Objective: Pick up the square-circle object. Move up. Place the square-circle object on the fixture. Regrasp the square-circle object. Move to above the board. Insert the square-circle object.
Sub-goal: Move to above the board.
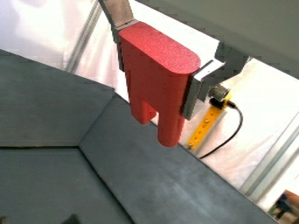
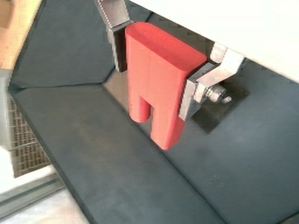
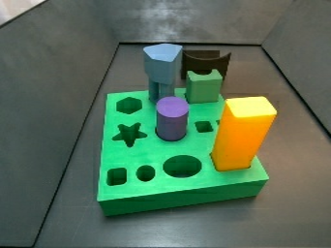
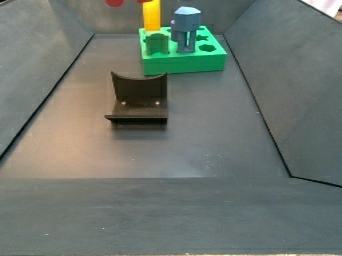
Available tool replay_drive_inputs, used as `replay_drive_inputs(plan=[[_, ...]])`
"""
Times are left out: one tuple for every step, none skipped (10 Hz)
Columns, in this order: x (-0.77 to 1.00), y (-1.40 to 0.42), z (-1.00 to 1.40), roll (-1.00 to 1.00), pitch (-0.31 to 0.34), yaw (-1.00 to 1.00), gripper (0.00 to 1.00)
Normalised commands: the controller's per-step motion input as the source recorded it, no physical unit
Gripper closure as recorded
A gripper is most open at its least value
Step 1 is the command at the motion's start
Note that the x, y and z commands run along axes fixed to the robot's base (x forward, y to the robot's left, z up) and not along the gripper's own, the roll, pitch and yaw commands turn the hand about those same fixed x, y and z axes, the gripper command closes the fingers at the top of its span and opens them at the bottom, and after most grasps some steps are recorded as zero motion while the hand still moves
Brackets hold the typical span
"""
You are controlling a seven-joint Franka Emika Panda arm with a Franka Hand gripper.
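We carry the square-circle object [image 1: 156, 80] pinched in the gripper [image 1: 163, 74], long axis dropping away from the fingers [image 2: 198, 86], fixture [image 4: 136, 98] mid-frame (gripper barely visible at top edge).

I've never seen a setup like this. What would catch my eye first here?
Probably the small red peg, the square-circle object, clamped between the gripper's flat silver fingers, high above the dark floor in both wrist views. Next, the thick bright green board in a side view, carrying a tall orange block, a purple cylinder and a blue-grey post. The black fixture stands alone on the floor.
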Motion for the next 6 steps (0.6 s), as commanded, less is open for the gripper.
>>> replay_drive_inputs(plan=[[-0.55,-1.0,0.18,-1.0,-0.151,-0.14,1.0],[-0.58,-1.0,0.19,-1.0,-0.161,-0.14,1.0],[-0.6,-1.0,0.18,-1.0,-0.172,-0.15,1.0],[-0.61,-1.0,0.18,-1.0,-0.171,-0.16,1.0],[-0.62,-1.0,0.18,-1.0,-0.168,-0.18,1.0],[-0.63,-1.0,0.18,-1.0,-0.164,-0.18,1.0]])
